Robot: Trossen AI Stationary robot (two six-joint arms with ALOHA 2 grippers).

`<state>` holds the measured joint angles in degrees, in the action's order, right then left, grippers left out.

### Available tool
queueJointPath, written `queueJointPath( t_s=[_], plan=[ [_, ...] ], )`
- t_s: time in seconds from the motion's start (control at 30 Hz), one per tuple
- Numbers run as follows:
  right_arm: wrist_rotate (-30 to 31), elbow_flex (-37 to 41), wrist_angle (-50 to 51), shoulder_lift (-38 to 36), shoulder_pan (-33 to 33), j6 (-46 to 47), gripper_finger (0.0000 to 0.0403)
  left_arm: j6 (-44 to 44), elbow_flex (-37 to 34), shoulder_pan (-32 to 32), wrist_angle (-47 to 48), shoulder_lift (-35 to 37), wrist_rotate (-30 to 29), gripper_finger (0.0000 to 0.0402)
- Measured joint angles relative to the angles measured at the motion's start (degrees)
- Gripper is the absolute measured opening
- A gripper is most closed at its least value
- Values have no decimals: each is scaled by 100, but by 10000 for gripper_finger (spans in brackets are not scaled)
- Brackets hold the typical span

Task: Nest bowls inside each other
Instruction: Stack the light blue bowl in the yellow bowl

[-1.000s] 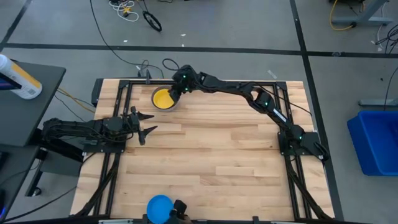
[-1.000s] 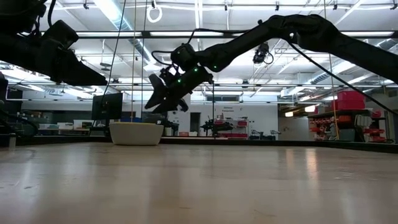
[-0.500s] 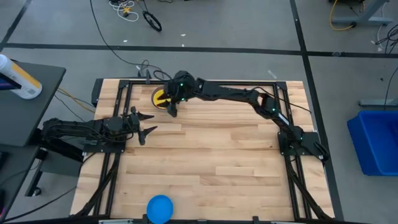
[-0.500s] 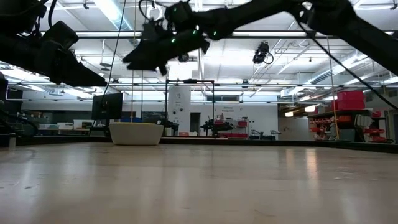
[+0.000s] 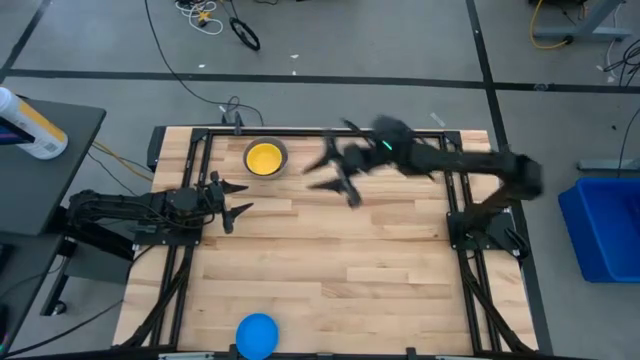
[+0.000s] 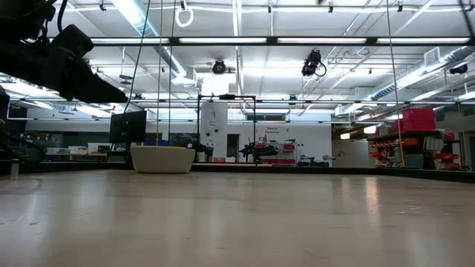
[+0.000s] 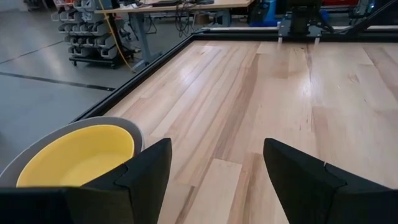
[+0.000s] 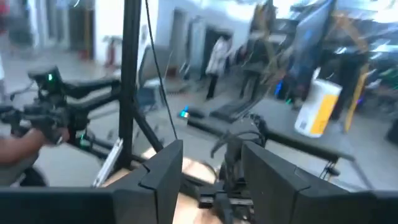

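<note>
Your stacked bowls (image 5: pixel 265 158), yellow inside grey, sit at the bench's (image 5: pixel 330 250) far edge; light blue bowl (image 5: pixel 257 334) is alone at the near edge. Right tool (image 5: pixel 335 178) is mid-air, well clear of them, fingers spread, empty. Left tool (image 5: pixel 230 200) is parked near the left edge, spread too.

light: bright and even, from long ceiling strips (image 6: pixel 223 41) seen in the low view
shadows: soft and faint on the table (image 5: pixel 330 250)
glare: pale sheen on the wood near the low camera; white patches on the boards in the left wrist view
motion blur: right arm (image 5: pixel 440 160) smeared in the high view; the whole right wrist view streaked
focus: nearest tabletop soft in the low view; left gripper's fingers (image 7: pixel 149 171) dark, without surface detail
edge distortion: cannot tell
</note>
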<state>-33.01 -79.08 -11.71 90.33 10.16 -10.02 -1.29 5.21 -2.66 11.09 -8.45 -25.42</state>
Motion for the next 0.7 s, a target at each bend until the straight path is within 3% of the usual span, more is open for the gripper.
queueJointPath(
  t_s=[0.13, 0.23, 0.3, 0.47, 0.57, 0.63, 0.7],
  plan=[
    [1211, 2716, -2263, -1047, -293, 454, 179, -1, 0, 0, -142, 0, 73, 261],
    [2051, 4393, -3775, -1182, -558, 727, 187, -4, 0, 0, -213, 0, 108, 261],
    [2125, 5249, -4734, -1168, -753, 769, 195, -4, 0, 0, -201, 0, 106, 261],
    [2143, 6880, -6579, -1159, -1299, 753, 213, -1, 0, 0, -195, 0, 87, 261],
    [2841, 7840, -7365, -1156, -1593, 820, 220, 5, 0, 1, -194, -1, 84, 261],
    [3327, 7852, -7133, -1248, -1758, 869, 224, 5, -1, 1, -191, 18, 87, 261],
    [3387, 7855, -7004, -1375, -1842, 781, 227, -18, -4, 1, -242, 17, 66, 261]
  ],
)
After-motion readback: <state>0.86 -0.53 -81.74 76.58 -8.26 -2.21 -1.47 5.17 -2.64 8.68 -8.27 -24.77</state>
